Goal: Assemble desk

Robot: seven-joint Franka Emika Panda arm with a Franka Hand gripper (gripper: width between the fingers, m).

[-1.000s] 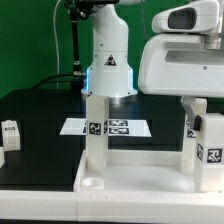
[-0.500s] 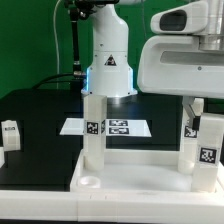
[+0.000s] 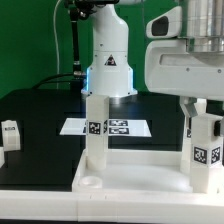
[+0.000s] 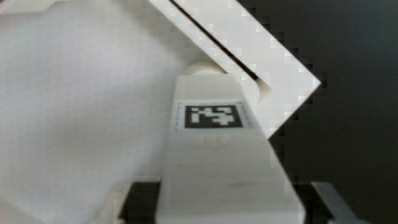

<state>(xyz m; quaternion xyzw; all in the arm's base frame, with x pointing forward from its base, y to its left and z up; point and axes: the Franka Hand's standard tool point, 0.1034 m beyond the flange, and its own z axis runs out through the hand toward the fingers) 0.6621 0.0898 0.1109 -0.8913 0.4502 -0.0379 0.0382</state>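
The desk's white tabletop (image 3: 130,172) lies rim-up at the front of the exterior view. One white leg (image 3: 95,130) stands upright in its corner on the exterior view's left. My gripper (image 3: 206,112) is shut on the top of a second tagged leg (image 3: 206,150), which stands upright at the corner on the exterior view's right. In the wrist view that leg (image 4: 222,150) fills the space between my fingers (image 4: 143,205), with my gripper (image 4: 228,205) closed on it above the tabletop's rim (image 4: 249,50). Where the leg's foot meets the tabletop is hidden.
A loose tagged white leg (image 3: 10,133) lies on the black table at the exterior view's left. The marker board (image 3: 112,127) lies flat behind the tabletop. The arm's white base (image 3: 108,60) rises behind it, before a green backdrop.
My gripper has turned about the held leg's axis, so a different tagged side of the leg faces the camera, and it has shifted slightly toward the exterior view's left.
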